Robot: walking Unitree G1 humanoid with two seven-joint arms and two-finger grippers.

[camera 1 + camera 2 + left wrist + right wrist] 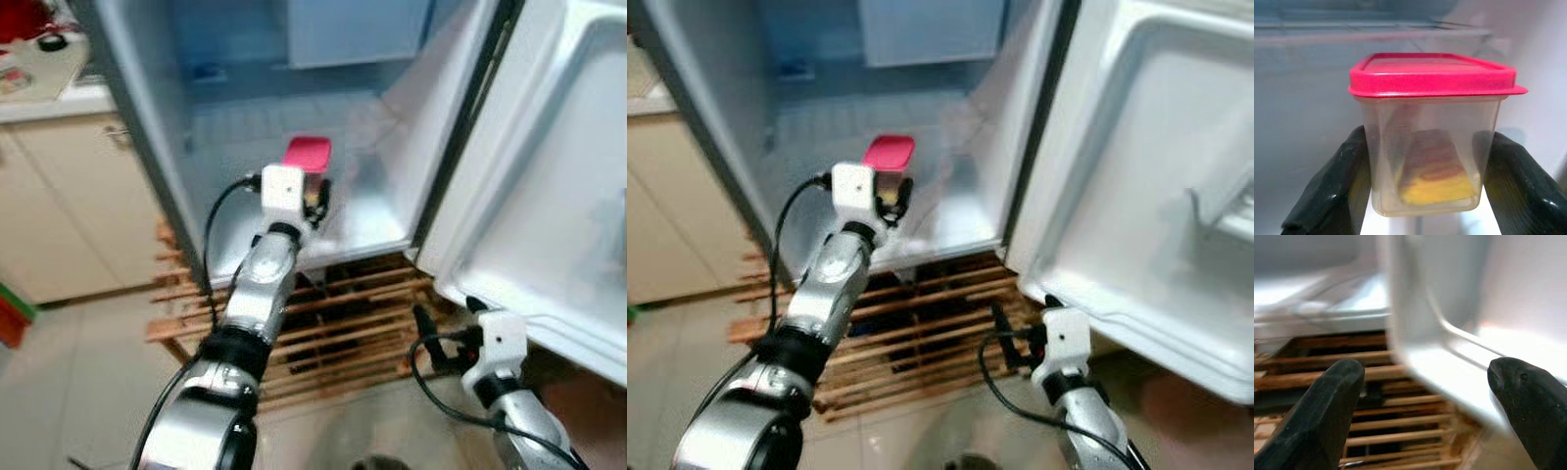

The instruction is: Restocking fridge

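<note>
Fridge (245, 127) stands open in the left eye view, and the left gripper (312, 192) reaches into its lower compartment holding a container (307, 153) with a pink lid above the fridge floor. Right of that compartment hangs the fridge door (549, 196), swung wide, and the right gripper (423, 323) hangs low just below the door's bottom edge. A wooden pallet (323, 333) lies under the fridge, and a cream cabinet (59, 206) stands to the fridge's left.

From the left wrist view, the jaws press both sides of the clear container (1430, 147), closed on it; something yellow and brown lies inside.

From the right wrist view, the jaws stand wide apart and empty, with the fridge's white bottom edge and the pallet slats (1391, 431) beyond them.
</note>
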